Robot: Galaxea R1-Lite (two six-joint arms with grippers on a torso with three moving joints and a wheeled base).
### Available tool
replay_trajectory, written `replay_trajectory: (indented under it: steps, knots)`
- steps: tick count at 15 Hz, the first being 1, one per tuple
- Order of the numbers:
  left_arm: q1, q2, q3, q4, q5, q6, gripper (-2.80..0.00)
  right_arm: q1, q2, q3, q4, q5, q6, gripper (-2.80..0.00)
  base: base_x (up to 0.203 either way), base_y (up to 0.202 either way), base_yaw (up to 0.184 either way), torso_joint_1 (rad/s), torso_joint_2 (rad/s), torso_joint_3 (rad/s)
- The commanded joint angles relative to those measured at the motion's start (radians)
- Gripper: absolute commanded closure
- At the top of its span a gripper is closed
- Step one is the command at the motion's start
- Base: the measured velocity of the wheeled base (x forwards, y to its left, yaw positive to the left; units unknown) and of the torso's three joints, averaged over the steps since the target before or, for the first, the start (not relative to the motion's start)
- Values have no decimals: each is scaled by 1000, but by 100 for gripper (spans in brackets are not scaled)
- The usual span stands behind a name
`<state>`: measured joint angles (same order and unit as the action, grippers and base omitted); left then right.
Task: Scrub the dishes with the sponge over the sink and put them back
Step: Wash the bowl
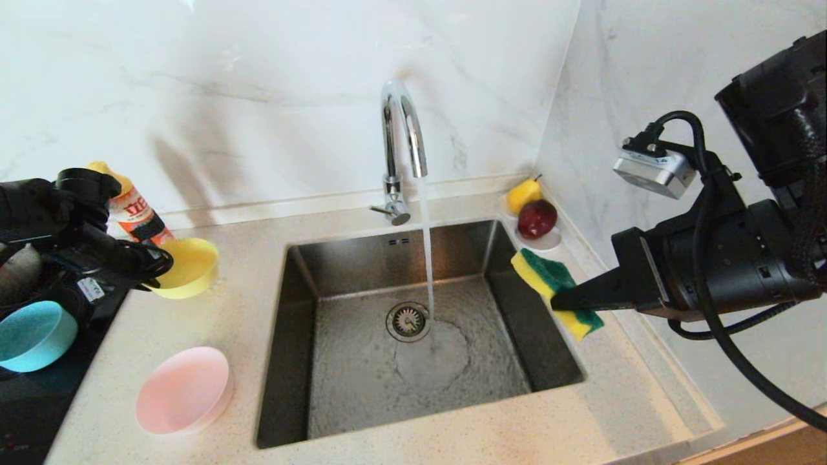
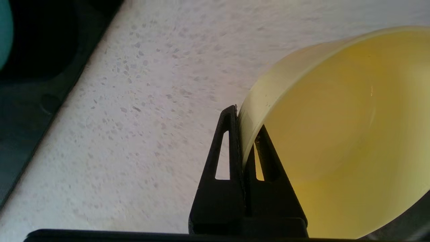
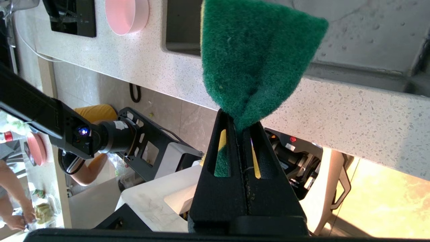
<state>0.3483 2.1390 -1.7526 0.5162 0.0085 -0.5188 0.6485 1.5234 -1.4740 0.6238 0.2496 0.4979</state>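
Note:
My left gripper [image 1: 157,262] is shut on the rim of the yellow bowl [image 1: 188,267], holding it tilted over the counter left of the sink [image 1: 336,271]. In the left wrist view one finger [image 2: 225,134] sits outside the yellow bowl's [image 2: 336,134] wall and the other inside. My right gripper [image 1: 561,301] is shut on the green and yellow sponge [image 1: 549,276] by the sink's right rim; the wrist view shows the sponge [image 3: 252,57] pinched and folded. A teal bowl [image 1: 32,336] and a pink bowl [image 1: 184,391] rest on the left.
Water runs from the chrome faucet [image 1: 402,129] onto the basin beside the drain [image 1: 408,321]. A white saucer with fruit [image 1: 536,223] sits in the back right corner. An orange-labelled bottle [image 1: 136,213] stands behind my left arm. A black cooktop [image 1: 26,407] lies far left.

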Motion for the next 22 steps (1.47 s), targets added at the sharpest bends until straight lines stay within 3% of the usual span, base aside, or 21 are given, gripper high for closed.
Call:
replay_trajectory:
  steps: [1, 5, 11, 15, 18, 22]
  knots:
    - [2, -77, -3, 0, -2, -15, 0, 2, 3, 0, 3, 2, 1, 0, 0, 0, 0, 0, 0, 0]
    - [-39, -210, -17, 0, -7, -32, 0, 3, 3, 0, 2, 7, 1, 0, 0, 0, 0, 0, 0, 0]
    - [-367, -248, -57, 89, 28, -26, 0, 10, -8, -5, 1, -1, -4, 0, 0, 0, 0, 0, 0, 0]
    - [-603, -184, -44, 128, 177, -49, 0, 3, -17, 0, 1, -1, -5, 0, 0, 0, 0, 0, 0, 0]
    - [-714, -115, -46, 129, 219, -68, 0, 3, -12, 2, -3, -1, -7, 0, 0, 0, 0, 0, 0, 0]
    - [-786, -17, -86, 120, 223, -124, 0, 3, -24, 4, -1, -1, -7, 0, 0, 0, 0, 0, 0, 0]
